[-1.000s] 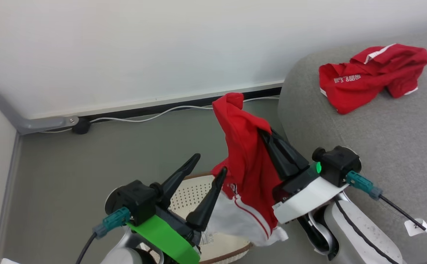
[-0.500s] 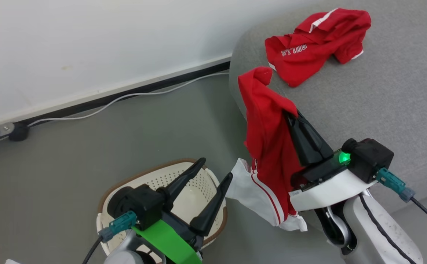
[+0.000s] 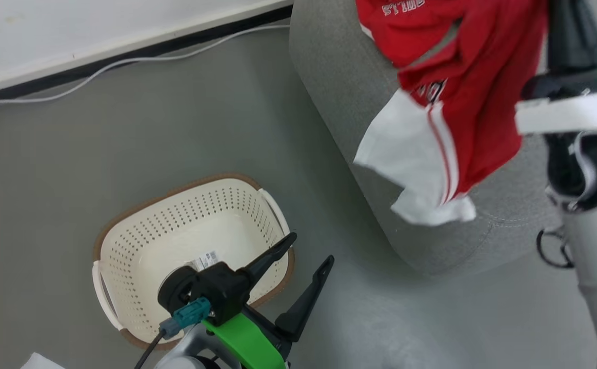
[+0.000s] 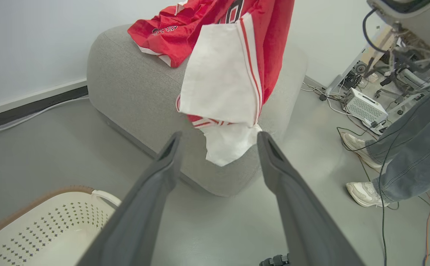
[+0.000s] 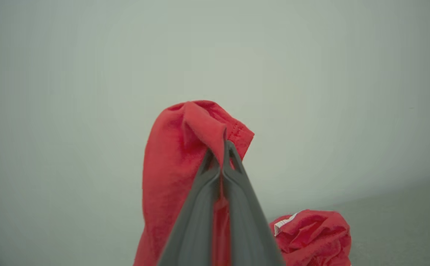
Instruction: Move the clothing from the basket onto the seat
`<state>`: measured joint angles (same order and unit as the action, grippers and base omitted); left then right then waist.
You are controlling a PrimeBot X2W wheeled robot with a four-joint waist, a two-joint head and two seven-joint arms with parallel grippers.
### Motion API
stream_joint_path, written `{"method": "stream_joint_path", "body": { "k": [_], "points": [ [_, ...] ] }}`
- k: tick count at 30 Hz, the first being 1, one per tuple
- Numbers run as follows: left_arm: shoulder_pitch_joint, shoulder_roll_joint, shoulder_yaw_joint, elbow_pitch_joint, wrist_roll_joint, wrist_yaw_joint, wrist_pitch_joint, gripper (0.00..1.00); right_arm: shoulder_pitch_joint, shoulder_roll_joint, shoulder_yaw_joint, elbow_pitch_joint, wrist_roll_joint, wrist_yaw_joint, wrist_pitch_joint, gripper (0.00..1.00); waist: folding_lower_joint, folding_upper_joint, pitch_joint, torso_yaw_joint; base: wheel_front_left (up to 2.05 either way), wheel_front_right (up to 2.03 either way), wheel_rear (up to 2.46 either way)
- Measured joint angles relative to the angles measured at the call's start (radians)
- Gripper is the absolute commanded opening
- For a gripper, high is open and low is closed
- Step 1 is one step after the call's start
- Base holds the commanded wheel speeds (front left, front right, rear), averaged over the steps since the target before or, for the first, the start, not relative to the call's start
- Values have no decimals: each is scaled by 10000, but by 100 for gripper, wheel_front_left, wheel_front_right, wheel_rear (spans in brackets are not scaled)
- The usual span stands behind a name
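Right gripper [image 5: 223,144] was clamped on a red garment [image 3: 478,92] hanging at the grey sofa [image 3: 339,102] edge (white panel lowest). A second red garment [image 3: 401,25] lay on the sofa. Left gripper [image 3: 310,249] had its fingers spread and held nothing, near the basket [image 3: 139,225] on the floor.

**Head view:** taken from high above and directed steeply down at the floor [image 3: 124,128], the basket [image 3: 124,241] and the rounded end of the seat [image 3: 339,102]. The left tool [image 3: 312,247] is seen at the lower edge.

**Left wrist view:** taken from higher than the seat and directed along that tool's spread fingers [image 4: 157,192] towards the same seat end, at closer range. The basket rim, the seat and the hanging garment [image 4: 229,74] are shared with the head view.

**Right wrist view:** taken close behind the right tool [image 5: 223,147] and directed at a pale wall [image 5: 89,55]. The hanging garment and the lying garment [image 5: 311,232] on the seat are shared with both other views.
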<state>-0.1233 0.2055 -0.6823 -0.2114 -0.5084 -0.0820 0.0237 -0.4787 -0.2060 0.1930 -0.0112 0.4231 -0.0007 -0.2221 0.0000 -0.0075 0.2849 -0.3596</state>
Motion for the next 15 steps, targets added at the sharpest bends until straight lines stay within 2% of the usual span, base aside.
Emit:
{"method": "stream_joint_path", "body": {
  "k": [3,7,11,15],
  "points": [
    [0,50,8,-42,194,46,144,100,-1200,-278,-895,362,301,-136,318,0,0,0,423,183,0,0,0],
    [-66,134,73,-278,311,132,255,100,-2781,-780,-2552,809,1152,-648,665,0,0,0,912,591,0,0,0],
    [-292,391,123,-548,424,130,435,100,-4218,-1720,-4136,1243,1521,-1034,871,0,0,0,1401,1056,0,0,0],
    [-313,719,403,-788,460,182,546,100,-5137,-2669,-4750,1745,1524,-1129,1116,0,0,0,1961,1475,0,0,0]
  ]
}}
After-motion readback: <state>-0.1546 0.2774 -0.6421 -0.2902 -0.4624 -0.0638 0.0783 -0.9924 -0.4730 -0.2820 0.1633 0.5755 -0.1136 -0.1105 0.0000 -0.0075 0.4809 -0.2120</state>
